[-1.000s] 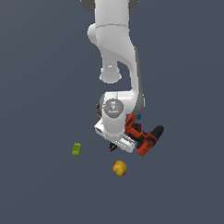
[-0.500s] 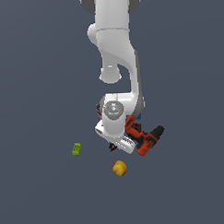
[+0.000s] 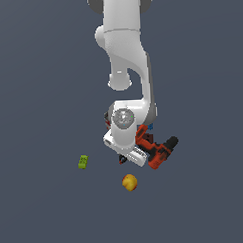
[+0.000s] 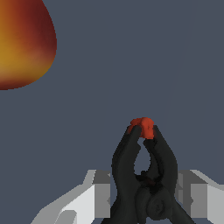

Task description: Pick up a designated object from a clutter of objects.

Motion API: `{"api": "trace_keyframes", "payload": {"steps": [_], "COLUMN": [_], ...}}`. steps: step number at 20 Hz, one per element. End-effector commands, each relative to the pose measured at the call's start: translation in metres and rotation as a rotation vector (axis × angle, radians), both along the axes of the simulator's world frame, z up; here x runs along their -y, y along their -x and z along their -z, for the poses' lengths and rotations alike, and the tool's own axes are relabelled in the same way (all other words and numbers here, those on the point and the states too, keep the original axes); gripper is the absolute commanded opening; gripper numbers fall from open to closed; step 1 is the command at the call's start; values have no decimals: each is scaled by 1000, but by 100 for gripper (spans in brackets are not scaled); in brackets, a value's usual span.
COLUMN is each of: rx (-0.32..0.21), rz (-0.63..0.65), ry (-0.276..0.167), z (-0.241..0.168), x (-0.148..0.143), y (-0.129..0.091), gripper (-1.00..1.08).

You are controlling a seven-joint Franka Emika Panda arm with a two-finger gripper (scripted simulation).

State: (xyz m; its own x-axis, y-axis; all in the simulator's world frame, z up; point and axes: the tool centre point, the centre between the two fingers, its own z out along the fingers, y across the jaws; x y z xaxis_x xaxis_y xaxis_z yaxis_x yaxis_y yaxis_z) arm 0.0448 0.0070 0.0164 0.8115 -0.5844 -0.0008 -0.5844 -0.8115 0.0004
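From the wrist view I have the clamp point(image 4: 146, 175) sitting right between the pincer point(image 4: 144, 192) fingers point(image 4: 89, 197), its black arms rising to the orange-red tips that meet at the front. The pale finger blocks stand close on either side of the clamp's body, so I read the pincer as clenched on the clamp, though the actual contact faces are hidden behind the black arms. In the exterior view the pincer point(image 3: 126, 157) is low over the tabletop point(image 3: 47, 207), just beside the drill point(image 3: 157, 151), and only a dark scrap of the clamp point(image 3: 122, 159) shows under the hand. The fruit point(image 3: 129, 182) lies near, a little below in that picture, and it fills the corner of the wrist view as a yellow-red blur; the green block point(image 3: 83, 161) sits well apart toward the exterior view's left. I judge the grasp step done, with the lift just begun: I cannot tell whether the clamp has left the tabletop. The next move calls for a continued straight rise, keeping the squeeze firm, since the clamp's rounded arms could pivot or slip, and keeping clear of the drill, which crowds the hand.
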Motion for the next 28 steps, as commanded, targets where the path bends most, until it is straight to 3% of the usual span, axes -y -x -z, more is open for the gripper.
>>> {"api": "trace_keyframes", "payload": {"steps": [1,12,28], "rx": [1,1,1], "rz": [0,0,0], "ry": [0,0,2], "z": [-5,-55,-188], "x": [-2,-25,-85], "y": [2,26,86], "gripper": [-100,-100,-100]}}
